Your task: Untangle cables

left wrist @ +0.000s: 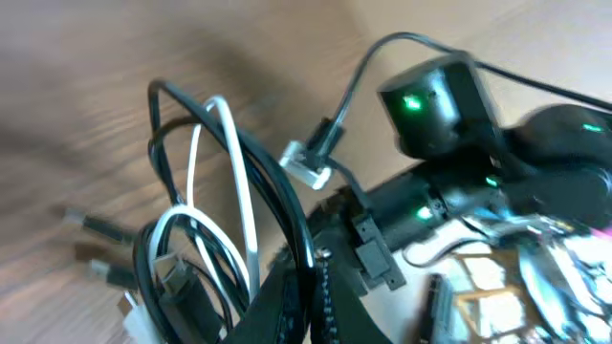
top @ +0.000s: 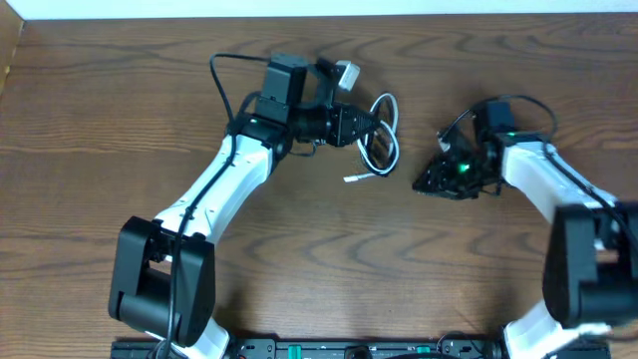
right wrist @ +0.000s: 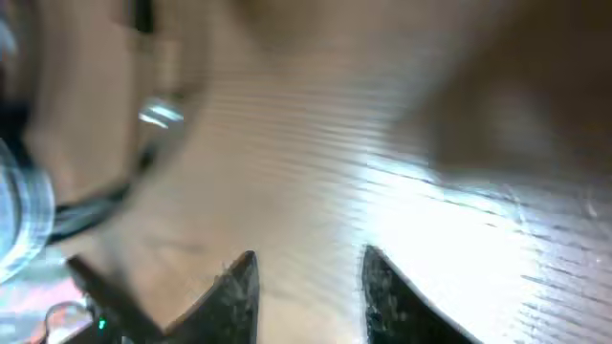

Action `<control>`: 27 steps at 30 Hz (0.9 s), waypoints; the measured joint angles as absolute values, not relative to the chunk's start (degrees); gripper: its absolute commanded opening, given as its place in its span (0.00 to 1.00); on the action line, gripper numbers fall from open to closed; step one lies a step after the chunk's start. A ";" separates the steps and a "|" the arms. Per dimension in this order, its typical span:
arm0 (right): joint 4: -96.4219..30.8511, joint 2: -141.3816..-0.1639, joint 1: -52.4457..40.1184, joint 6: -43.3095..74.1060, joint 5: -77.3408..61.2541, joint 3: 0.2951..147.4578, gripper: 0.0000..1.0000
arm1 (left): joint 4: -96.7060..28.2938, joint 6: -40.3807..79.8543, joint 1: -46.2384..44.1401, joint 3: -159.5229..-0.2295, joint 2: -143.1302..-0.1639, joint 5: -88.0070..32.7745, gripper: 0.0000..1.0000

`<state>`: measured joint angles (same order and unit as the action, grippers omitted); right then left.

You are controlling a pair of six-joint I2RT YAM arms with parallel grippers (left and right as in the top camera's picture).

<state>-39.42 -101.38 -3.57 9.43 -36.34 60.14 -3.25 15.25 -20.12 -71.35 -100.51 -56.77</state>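
Observation:
The cables hang as a small bundle of loops from my left gripper (top: 371, 128), above the middle of the table. In the overhead view the white cable (top: 387, 140) shows clearly, with its plug end (top: 356, 178) in the air above the wood. In the left wrist view the white cable (left wrist: 244, 191) and the black cable (left wrist: 277, 182) loop together to the left of my left gripper (left wrist: 316, 287), whose jaws are shut on a strand of the bundle. My right gripper (top: 424, 182) sits low over the table right of the bundle, apart from it. In its own view the right gripper (right wrist: 308, 277) is open, with only bare wood between the fingers.
The right arm's wrist with its green lights (left wrist: 440, 105) is close to the right of the bundle. The arm's own black wire (top: 454, 125) arches above it. The table's far edge (top: 319, 15) runs along the top. A blurred dark cord (right wrist: 86, 205) lies at the left of the right wrist view.

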 measured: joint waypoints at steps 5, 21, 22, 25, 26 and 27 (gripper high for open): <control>-37.54 -88.77 -1.67 6.55 -41.34 60.16 0.64 | 2.63 16.88 -17.50 -71.33 -100.51 -68.55 0.07; -17.45 -87.90 -4.97 12.71 -41.12 60.16 0.70 | 4.93 26.57 -17.47 -71.33 -100.51 -77.91 0.08; -16.60 -88.92 -5.85 12.84 -41.10 60.16 0.72 | 4.97 27.09 -17.47 -71.33 -100.51 -77.91 0.07; -14.02 -91.29 -7.62 13.19 -40.88 60.16 0.75 | 4.93 28.14 -17.47 -71.33 -100.51 -77.93 0.07; -12.56 -92.16 -8.16 13.85 -40.49 60.16 0.76 | 4.97 28.38 -17.47 -71.33 -100.51 -77.93 0.07; -11.84 -92.53 -8.34 14.24 -40.07 60.16 0.76 | 4.95 28.53 -17.47 -71.33 -100.51 -77.91 0.07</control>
<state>-11.84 -92.53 -8.34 14.24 -40.07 60.16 4.95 28.53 -17.47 -71.33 -100.51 -77.91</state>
